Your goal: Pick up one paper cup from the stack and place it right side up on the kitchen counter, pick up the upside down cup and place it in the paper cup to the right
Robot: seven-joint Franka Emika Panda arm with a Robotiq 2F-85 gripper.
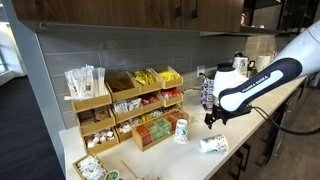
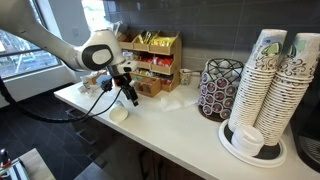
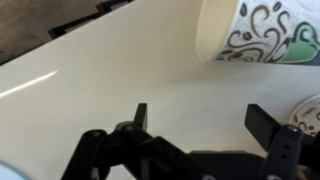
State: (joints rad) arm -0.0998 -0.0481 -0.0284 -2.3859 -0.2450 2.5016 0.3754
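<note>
Counting two loose paper cups on the counter (image 1: 165, 155). First up, the tipped cup (image 1: 213, 144), down on its side near the front edge. Shows best in the wrist view (image 3: 262, 30), mouth turned to the left: white paper, dark curly swirls, a couple of green patches. Second, the standing cup (image 1: 181, 130), just in front of the wooden rack (image 1: 150, 105) and a little apart from the tipped one. Upside down, mouth on the counter. Same white-with-dark-print look as far as can be made out.

Got the claw (image 1: 209, 120) hanging just above the counter off to one side of those two, nearer the tipped cup. Wide open in the wrist view (image 3: 200, 115), jaws well apart, gripping nothing, only bare counter between them. Tipped cup just ahead of it and off to one side, not touching.

Further out, counting two tall cup stacks (image 2: 265, 85) side by side at the far end in an exterior view, same swirl print. Next to them, one pod carousel (image 2: 222, 88), dark wire, full of capsules. Can't get a solid count on the packets in the rack.
</note>
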